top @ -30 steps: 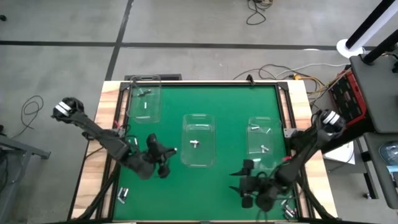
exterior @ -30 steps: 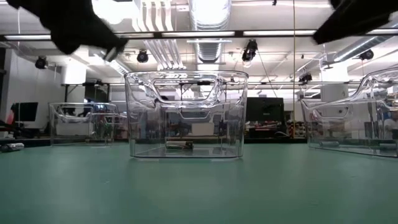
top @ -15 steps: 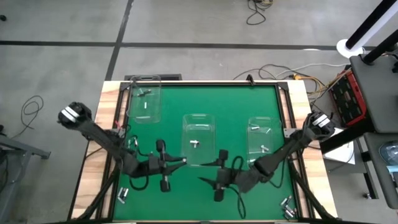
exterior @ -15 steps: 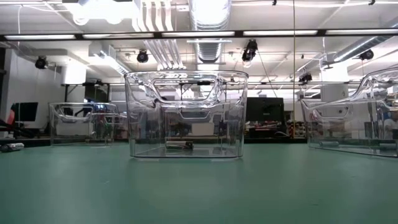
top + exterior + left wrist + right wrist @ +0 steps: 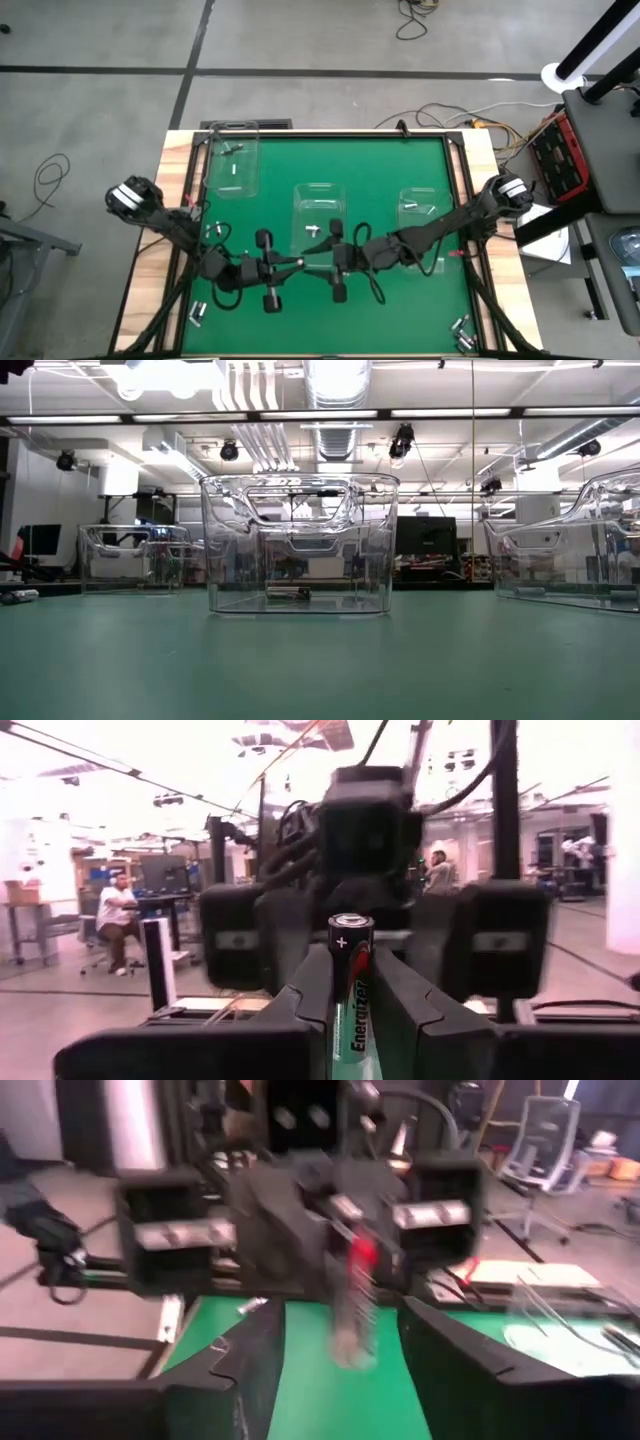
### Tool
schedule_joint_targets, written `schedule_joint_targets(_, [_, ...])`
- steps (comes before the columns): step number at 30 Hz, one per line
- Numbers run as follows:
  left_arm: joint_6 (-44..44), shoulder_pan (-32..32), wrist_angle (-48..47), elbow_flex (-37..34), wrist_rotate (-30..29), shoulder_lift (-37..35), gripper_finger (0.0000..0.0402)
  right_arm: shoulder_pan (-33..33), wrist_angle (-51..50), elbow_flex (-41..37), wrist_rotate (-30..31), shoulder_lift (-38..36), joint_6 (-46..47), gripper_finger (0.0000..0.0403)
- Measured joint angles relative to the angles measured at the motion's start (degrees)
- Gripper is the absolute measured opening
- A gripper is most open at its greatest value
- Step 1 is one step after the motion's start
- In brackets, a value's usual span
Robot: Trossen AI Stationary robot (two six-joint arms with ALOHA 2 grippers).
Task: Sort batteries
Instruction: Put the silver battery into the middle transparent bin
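My left gripper hovers above the green mat just near of the middle clear bin, shut on a silvery battery marked Energizer. My right gripper faces it from the table's right, open. In the right wrist view its two fingers stand wide on either side of the blurred battery without touching it. Loose batteries lie near the table's near left corner and near right corner. Other batteries rest on the floors of the bins. The low view shows neither gripper. My left gripper pinches the battery's long sides between its two fingers. The battery stands upright across the fingers, and its plus end sticks up above them. The fingers run about level, pointing toward the table's right. The battery is lifted clear of the mat.
Three clear bins stand on the mat: far left, middle, and right. A black frame borders the mat. Cables and a red box lie off the table's right side.
My left gripper has moved toward the table's right with the battery, to just near of the middle bin. My right gripper has swung from the near right corner toward the left and far side until it faces the left one. Both have risen out of the low view.
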Motion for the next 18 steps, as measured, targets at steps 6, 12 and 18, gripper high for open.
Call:
schedule_joint_targets(6, [-0.92,0.95,1.15,0.0,-0.03,0.11,0.0022,-0.09,-1.29,0.82,0.32,0.0,-1.29,0.0124])
schedule_joint_targets(12, [-1.31,1.1,1.27,0.0,0.18,0.09,0.0022,-0.28,-1.74,1.06,0.63,-0.02,-2.3,0.0056])
schedule_joint_targets(18, [-0.94,0.59,-1.56,0.0,-1.33,-0.99,0.0038,-0.49,-7.54,2.82,0.61,-0.17,-2.09,0.0041])
